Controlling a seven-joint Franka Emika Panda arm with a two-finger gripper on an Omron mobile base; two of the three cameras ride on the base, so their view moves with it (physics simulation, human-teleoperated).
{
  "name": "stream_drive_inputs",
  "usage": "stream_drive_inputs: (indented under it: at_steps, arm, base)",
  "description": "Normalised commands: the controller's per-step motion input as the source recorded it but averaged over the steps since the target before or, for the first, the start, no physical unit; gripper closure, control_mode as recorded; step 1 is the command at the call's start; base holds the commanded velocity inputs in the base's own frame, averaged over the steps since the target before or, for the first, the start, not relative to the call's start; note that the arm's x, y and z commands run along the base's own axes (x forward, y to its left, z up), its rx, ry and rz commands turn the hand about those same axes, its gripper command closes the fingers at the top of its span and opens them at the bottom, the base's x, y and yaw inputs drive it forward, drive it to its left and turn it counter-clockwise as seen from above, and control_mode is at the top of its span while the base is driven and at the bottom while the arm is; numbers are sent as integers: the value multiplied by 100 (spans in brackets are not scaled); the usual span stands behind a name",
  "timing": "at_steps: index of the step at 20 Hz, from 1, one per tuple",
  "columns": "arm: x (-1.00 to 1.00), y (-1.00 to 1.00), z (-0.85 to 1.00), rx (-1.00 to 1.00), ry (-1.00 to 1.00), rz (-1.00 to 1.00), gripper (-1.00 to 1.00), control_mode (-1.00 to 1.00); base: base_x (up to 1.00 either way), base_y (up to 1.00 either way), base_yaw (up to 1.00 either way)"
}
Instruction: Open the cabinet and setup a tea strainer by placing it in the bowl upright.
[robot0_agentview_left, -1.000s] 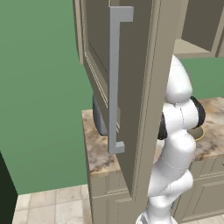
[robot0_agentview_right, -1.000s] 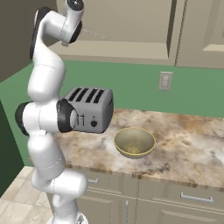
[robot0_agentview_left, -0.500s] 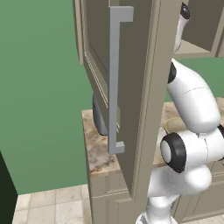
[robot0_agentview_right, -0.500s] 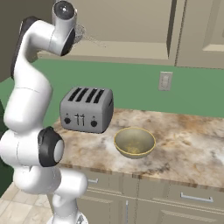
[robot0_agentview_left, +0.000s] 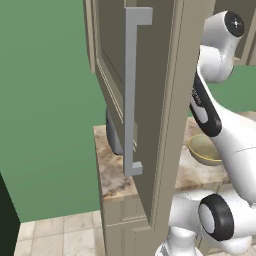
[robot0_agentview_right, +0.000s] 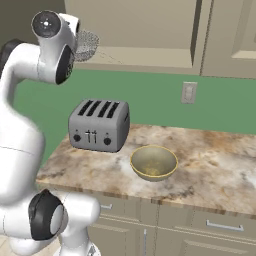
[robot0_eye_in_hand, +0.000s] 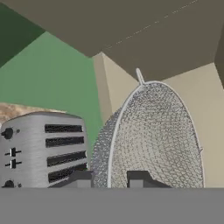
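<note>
Grey metal-mesh tea strainer (robot0_eye_in_hand: 153, 140), gripped by our end effector (robot0_eye_in_hand: 108, 178), has swung lower toward the marbled bench (robot0_agentview_right: 210, 165) beside the green wall (robot0_agentview_right: 150, 100).

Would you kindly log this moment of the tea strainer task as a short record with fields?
cabinet door: cabinet swung open, grey bar handle facing the left base view
tea strainer: tea strainer held up high, above the counter
pincer: pincer shut on the strainer's rim
bowl: bowl on the counter, nothing inside
toaster: toaster beside the bowl, apart from it
step left: strainer not yet in the bowl
</note>
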Motion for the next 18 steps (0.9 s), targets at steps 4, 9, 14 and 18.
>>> stream_drive_inputs:
  at_steps: [4, 9, 14, 18]
  arm:
    - [-94, -51, 0, -10, 8, -17, 100, -100]
    - [-80, -63, -1, -3, 20, -24, 100, -100]
    - [-83, -64, -5, 4, 21, -29, 100, -100]
    - [-75, -52, -22, 12, 22, -22, 100, -100]
  base:
    - [0, 0, 0]
    - [0, 0, 0]
    - [0, 0, 0]
    - [0, 0, 0]
